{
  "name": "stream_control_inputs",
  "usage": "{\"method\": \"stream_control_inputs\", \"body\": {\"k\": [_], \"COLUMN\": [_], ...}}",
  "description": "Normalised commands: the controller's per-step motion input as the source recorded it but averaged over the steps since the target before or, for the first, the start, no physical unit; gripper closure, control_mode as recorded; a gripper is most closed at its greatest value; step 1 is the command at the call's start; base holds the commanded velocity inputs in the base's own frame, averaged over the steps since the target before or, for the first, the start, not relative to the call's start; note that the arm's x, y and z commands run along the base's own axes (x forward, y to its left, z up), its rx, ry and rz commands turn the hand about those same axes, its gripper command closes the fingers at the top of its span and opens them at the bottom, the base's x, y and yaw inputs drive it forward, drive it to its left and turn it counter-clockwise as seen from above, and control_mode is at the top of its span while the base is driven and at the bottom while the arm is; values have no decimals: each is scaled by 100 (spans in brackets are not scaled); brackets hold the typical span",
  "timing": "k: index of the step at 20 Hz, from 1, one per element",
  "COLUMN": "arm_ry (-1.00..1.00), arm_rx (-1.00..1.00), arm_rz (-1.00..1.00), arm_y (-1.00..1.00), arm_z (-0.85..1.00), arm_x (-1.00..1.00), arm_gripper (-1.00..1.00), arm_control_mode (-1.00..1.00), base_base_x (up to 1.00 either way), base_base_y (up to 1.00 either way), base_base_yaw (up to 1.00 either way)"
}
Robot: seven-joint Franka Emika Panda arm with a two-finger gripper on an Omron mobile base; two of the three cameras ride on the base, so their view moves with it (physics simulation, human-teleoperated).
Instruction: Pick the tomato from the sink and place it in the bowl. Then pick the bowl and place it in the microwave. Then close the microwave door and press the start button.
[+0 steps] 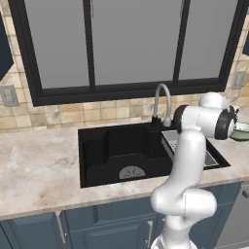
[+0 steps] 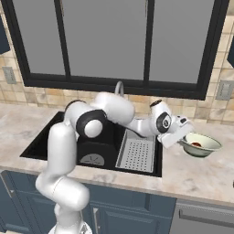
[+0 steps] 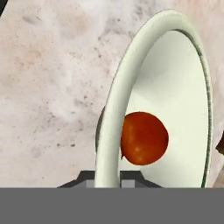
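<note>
So in the left base view the white arm (image 1: pixel 187 160) bends across the black sink (image 1: pixel 116 151) past the curved faucet (image 1: pixel 164 99), and there's just a sliver of the pale bowl (image 1: pixel 241 132) poking out behind its wrist at the right edge; in the right base view the gripper (image 2: pixel 183 132) sits right at the near rim of the bowl (image 2: pixel 203 142), which is on the marble counter (image 2: pixel 205 176) just right of the sink (image 2: pixel 45 139), with the tomato (image 2: pixel 196 144) lying inside it. The hand view is super close: the bowl's (image 3: pixel 183 87) rim runs straight between the two fingertips (image 3: pixel 83 178), which look pinched onto it, and the tomato (image 3: pixel 144 138) rests on the bowl floor just past the rim
</note>
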Motion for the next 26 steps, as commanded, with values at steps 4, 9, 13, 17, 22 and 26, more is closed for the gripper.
{"method": "stream_control_inputs", "body": {"k": [4, 9, 13, 17, 22, 26], "arm_ry": [0, -1, -9, -18, -11, -2], "arm_rx": [-4, -8, -10, -8, -2, 0], "arm_rz": [2, 0, 2, 2, 0, 0], "arm_y": [36, 84, 92, 94, 81, 67], "arm_z": [100, 100, 100, 100, 100, 100], "arm_x": [-52, -50, -49, -45, -44, -29], "arm_gripper": [100, 100, 100, 100, 100, 100], "arm_control_mode": [-100, -100, -100, -100, -100, -100], "base_base_x": [0, 0, 0, 0, 0, 0], "base_base_y": [0, 0, 0, 0, 0, 0], "base_base_yaw": [0, 0, 0, 0, 0, 0]}}
